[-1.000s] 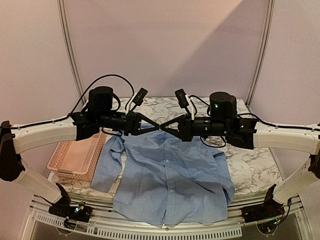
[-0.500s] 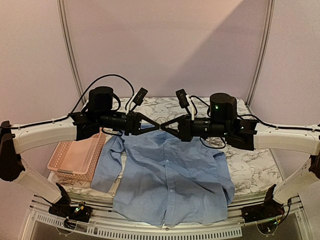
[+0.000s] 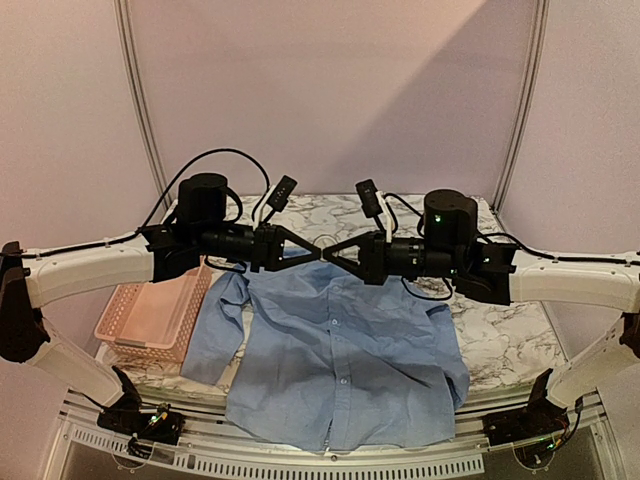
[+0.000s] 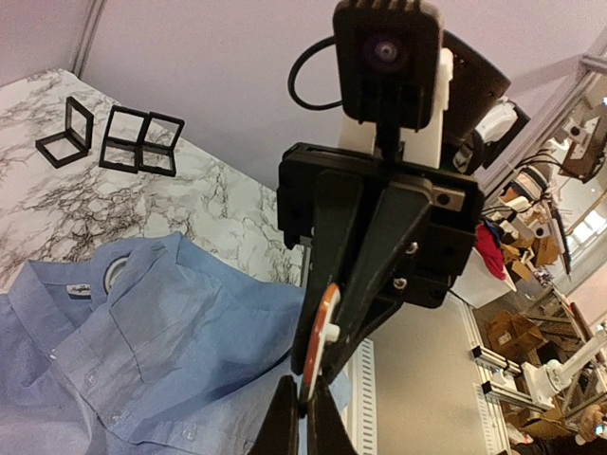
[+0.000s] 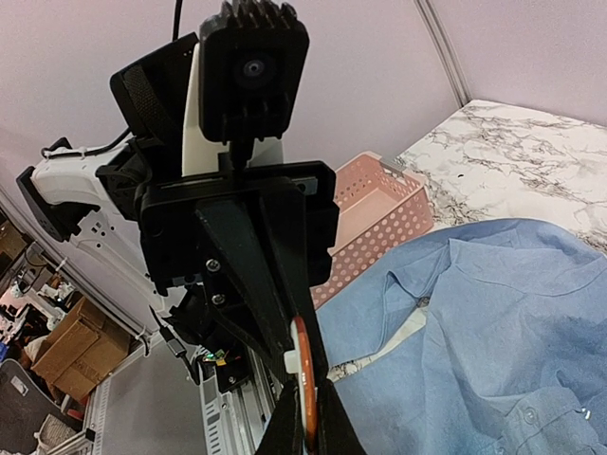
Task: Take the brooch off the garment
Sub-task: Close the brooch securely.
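Indoors: shirt [image 3: 340, 340], marbled table [image 3: 505, 340], lilac walls [image 3: 330, 90].

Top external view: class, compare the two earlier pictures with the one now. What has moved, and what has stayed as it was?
The right arm has drawn back a little toward its own side. Nothing was taken hold of or let go. Both sets of jaws stay shut, tip to tip, on the small orange brooch above the shirt. The left arm, shirt and pink basket are as before.

The brooch [image 4: 321, 341] shows only edge-on, its face hidden.
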Available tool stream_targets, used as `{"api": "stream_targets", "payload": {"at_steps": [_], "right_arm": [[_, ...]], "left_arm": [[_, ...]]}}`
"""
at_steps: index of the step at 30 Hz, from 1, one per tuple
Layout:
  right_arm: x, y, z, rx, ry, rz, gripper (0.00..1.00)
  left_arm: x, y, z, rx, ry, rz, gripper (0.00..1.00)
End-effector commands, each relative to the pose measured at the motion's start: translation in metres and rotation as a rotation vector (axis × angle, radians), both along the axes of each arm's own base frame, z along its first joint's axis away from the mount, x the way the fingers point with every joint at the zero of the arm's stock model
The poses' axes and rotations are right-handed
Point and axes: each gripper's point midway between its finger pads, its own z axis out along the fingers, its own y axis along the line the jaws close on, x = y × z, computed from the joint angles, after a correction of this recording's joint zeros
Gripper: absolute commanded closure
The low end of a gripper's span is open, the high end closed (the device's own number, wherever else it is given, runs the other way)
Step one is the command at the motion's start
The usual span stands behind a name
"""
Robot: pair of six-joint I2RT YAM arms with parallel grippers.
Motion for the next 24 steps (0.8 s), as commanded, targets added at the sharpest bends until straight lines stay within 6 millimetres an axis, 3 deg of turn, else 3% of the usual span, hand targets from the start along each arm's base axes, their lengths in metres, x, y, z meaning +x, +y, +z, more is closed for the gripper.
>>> {"api": "stream_targets", "payload": {"at_steps": [1, 24], "right_arm": [[0.037, -0.024, -0.005, -0.016, 0.008, -0.205, 1.0], [0.062, -0.04, -0.023, -0.059, 0.092, -0.338, 1.0]], "left_arm": [[-0.022, -0.005, 0.007, -0.02, -0.01, -0.09, 1.0], [-0.024, -0.005, 0.011, -0.029, -0.015, -0.1, 1.0]]}}
